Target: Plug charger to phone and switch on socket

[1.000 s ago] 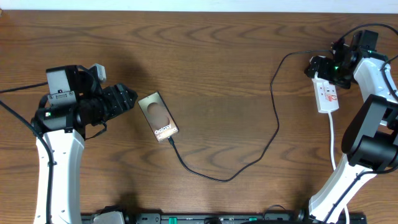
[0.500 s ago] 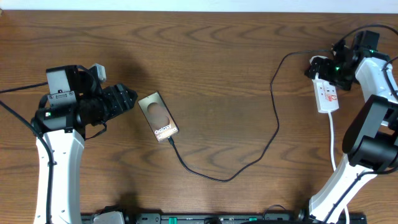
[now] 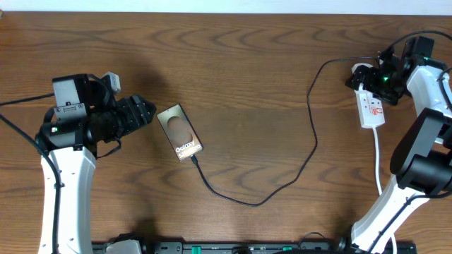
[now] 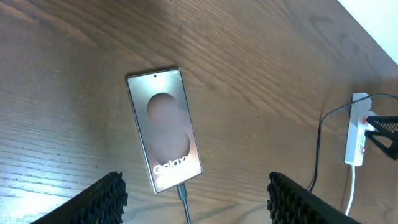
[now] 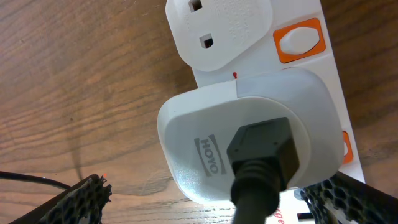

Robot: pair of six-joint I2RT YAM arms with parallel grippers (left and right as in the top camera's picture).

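My right tool (image 3: pixel 355 77) hangs over the far end of the socket (image 3: pixel 372 111) with its jaws wide and the white adapter and its black plug between them. My left tool (image 3: pixel 148 113) sits just beside the phone (image 3: pixel 179 132), jaws also apart but empty. The phone lies flat on the bench (image 3: pixel 247 63), and the charger (image 3: pixel 282 187) seems already seated in its bottom edge, trailing in a loose curve across to the socket.

What worries me is the switch. From my right wrist, the one orange switch (image 5: pixel 298 40) I see clearly sits beside the empty outlet. The one serving the white adapter (image 5: pixel 249 130) is mostly hidden behind the adapter's body. If I press the easy one, the phone gets no power.

With jaws this wide, a finger could catch the adapter or its black lead on the way down and lever it out. The strip looks light and unfixed, so a slanted push may slide or tip it instead of clicking the rocker. That would drag the charger, and a tug could pull the plug from the phone. My left tool could also nudge the phone if it moves carelessly.
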